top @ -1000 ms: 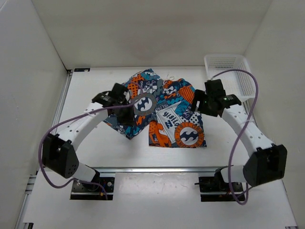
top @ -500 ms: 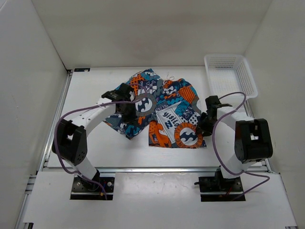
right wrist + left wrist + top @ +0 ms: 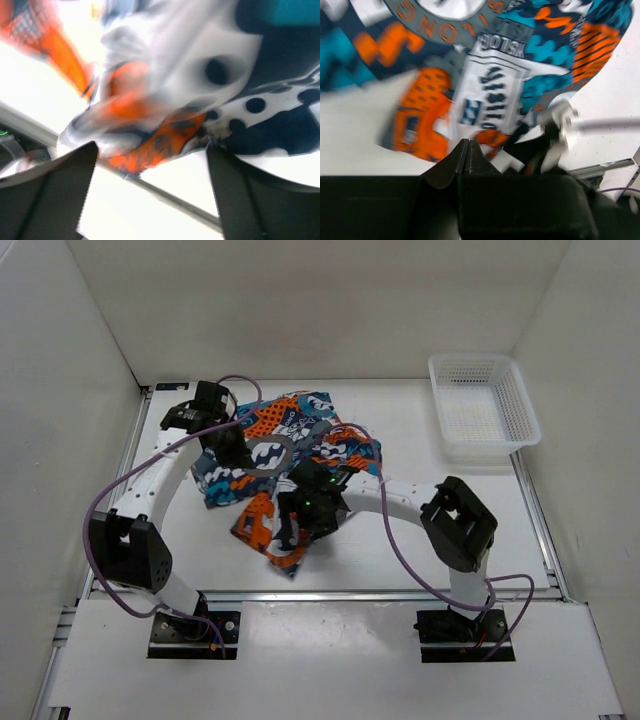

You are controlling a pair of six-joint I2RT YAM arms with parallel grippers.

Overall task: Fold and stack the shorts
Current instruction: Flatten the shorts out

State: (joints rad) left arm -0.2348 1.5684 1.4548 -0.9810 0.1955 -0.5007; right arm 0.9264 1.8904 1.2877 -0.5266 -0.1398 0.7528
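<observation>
The shorts point(image 3: 262, 478) lie bunched left of the table's middle, one orange leg trailing toward the front edge. My left gripper point(image 3: 232, 452) is at their upper left beside the grey ring print; in the left wrist view its jaws point(image 3: 467, 143) are pressed shut on nothing, well above the fabric point(image 3: 500, 95), which lies on the table. My right gripper point(image 3: 300, 520) reaches far left into the shorts' lower middle. In the right wrist view it point(image 3: 150, 147) is wide open, with blurred fabric point(image 3: 165, 100) draped close over and between the fingers.
The white mesh basket point(image 3: 482, 410) stands at the back right. White walls enclose the table on three sides. My right arm point(image 3: 400, 502) lies stretched across the table's middle, and its link also shows in the left wrist view point(image 3: 560, 125). A metal rail point(image 3: 330, 594) runs along the front edge.
The shorts went from spread flat at the middle to bunched and shifted left. My left gripper moved back and left with them. My right arm swung from the right side far left into the fabric.
</observation>
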